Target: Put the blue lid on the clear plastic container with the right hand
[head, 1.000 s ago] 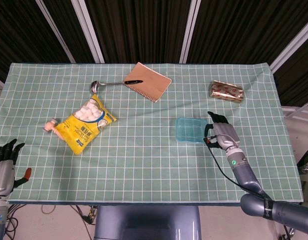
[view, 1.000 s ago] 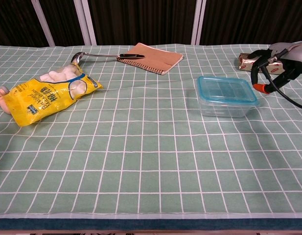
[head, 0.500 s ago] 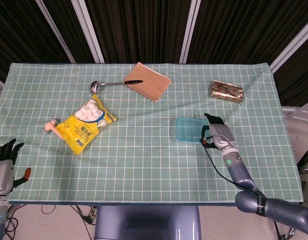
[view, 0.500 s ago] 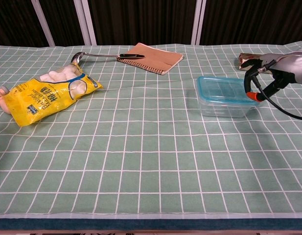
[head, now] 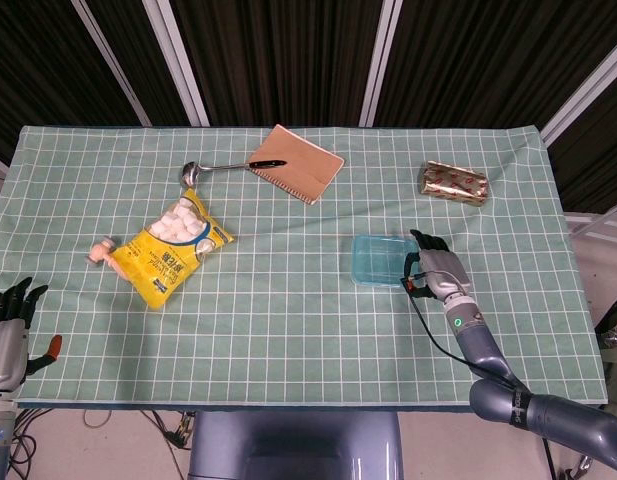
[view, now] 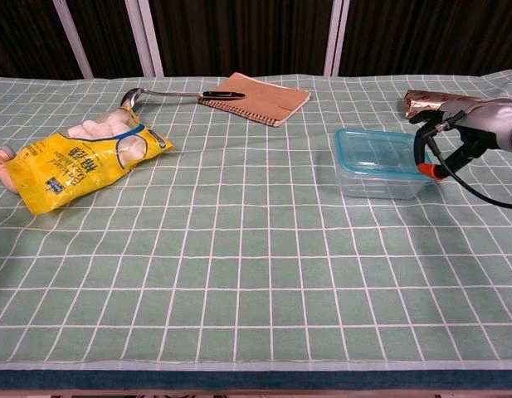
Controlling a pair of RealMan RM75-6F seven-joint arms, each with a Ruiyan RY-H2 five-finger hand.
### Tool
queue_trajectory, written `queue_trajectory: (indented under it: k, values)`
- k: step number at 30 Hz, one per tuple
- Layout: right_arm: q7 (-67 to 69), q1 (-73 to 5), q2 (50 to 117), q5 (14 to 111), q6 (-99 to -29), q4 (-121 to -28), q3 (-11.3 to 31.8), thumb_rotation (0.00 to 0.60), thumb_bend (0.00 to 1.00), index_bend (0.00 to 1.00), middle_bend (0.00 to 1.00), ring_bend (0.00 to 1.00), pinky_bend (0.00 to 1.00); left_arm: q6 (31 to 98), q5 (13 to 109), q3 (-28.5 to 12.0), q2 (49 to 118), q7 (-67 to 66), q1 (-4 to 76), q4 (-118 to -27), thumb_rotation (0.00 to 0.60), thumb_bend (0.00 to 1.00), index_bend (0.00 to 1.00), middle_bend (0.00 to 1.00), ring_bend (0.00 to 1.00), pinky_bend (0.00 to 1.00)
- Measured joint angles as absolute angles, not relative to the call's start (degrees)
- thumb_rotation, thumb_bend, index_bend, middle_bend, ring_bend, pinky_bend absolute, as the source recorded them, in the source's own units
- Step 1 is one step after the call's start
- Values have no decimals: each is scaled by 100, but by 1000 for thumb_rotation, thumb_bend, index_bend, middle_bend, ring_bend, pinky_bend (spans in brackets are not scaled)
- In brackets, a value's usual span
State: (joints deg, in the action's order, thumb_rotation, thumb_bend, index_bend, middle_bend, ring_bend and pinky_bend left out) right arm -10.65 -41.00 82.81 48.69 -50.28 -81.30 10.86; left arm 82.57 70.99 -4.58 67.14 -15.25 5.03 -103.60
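Note:
The clear plastic container [head: 380, 260] [view: 378, 176] stands right of the table's middle, and the blue lid [view: 380, 152] lies flat on top of it. My right hand [head: 435, 270] [view: 473, 135] is low beside the container's right side, its fingertips [view: 436, 172] at the lid's right edge. It holds nothing, and whether it touches the lid I cannot tell. My left hand [head: 8, 335] hangs off the table's near left corner with its fingers spread and nothing in it.
A yellow marshmallow bag [head: 173, 245] [view: 77, 162] lies at the left, a small pink object [head: 103, 250] beside it. A ladle [head: 213, 167] and a brown notebook [head: 296, 163] lie at the back. A gold foil packet [head: 453, 183] sits behind the right hand.
My right hand has moved down at the container's right edge. The lid, the container and the left hand have stayed put.

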Motion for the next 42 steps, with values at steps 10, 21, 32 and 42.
queue_trajectory:
  k: [10, 21, 32, 42]
  values:
    - [-906, -4033, 8377, 5042, -5011, -8003, 1107, 600, 498, 655, 0, 0, 0, 8253, 7073, -460, 6712, -1543, 507, -10363, 600, 361, 136, 0, 0, 0]
    - [-900, -4015, 8468, 5120, -4953, -7908, 1106, 600, 498, 659, 0, 0, 0, 8264, 7076, -461, 6713, -1542, 506, -10366, 600, 361, 136, 0, 0, 0]
    - [-1013, -4148, 8389, 5122, -5075, -7996, 1378, 600, 497, 663, 0, 0, 0, 8242, 7044, -466, 6696, -1522, 510, -10385, 600, 361, 136, 0, 0, 0]
    - [-1330, -4412, 8369, 4909, -5003, -8290, 1533, 600, 497, 662, 0, 0, 0, 8208, 7020, -464, 6671, -1501, 519, -10415, 600, 361, 136, 0, 0, 0]
